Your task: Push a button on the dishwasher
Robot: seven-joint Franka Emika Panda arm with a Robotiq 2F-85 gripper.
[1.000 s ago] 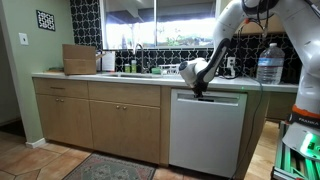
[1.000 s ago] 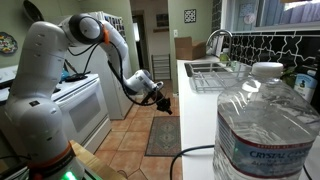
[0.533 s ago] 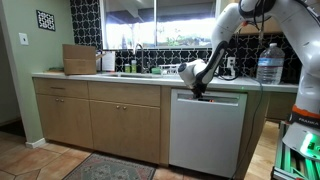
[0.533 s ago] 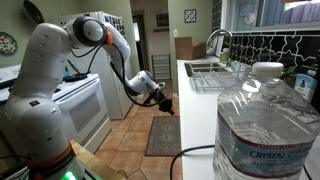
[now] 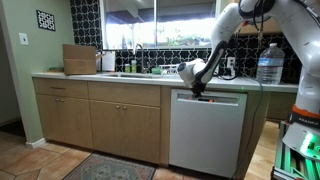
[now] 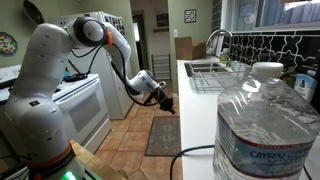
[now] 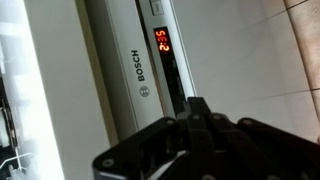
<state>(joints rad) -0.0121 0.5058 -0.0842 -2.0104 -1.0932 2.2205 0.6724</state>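
The dishwasher (image 5: pixel 208 135) is a silver-white front under the counter, with a narrow control strip (image 5: pixel 210 98) along its top. My gripper (image 5: pixel 199 92) is shut, fingers together, its tip at the strip's left part. In an exterior view it (image 6: pixel 166 105) hangs beside the counter edge. In the wrist view the shut fingers (image 7: pixel 199 108) rest against the dark strip (image 7: pixel 165 60), just below a red "2:35" display (image 7: pixel 161 40) and beside the BOSCH lettering (image 7: pixel 139 66). Whether the tip touches a button is hidden by the fingers.
Tan wooden cabinets (image 5: pixel 100 118) stand beside the dishwasher. A sink and tap (image 5: pixel 136 62) and a brown box (image 5: pixel 79 59) sit on the counter. A large water bottle (image 5: pixel 269 63) stands on the counter; it fills the near side of an exterior view (image 6: pixel 265 125). A rug (image 6: pixel 163 136) lies on the tiled floor.
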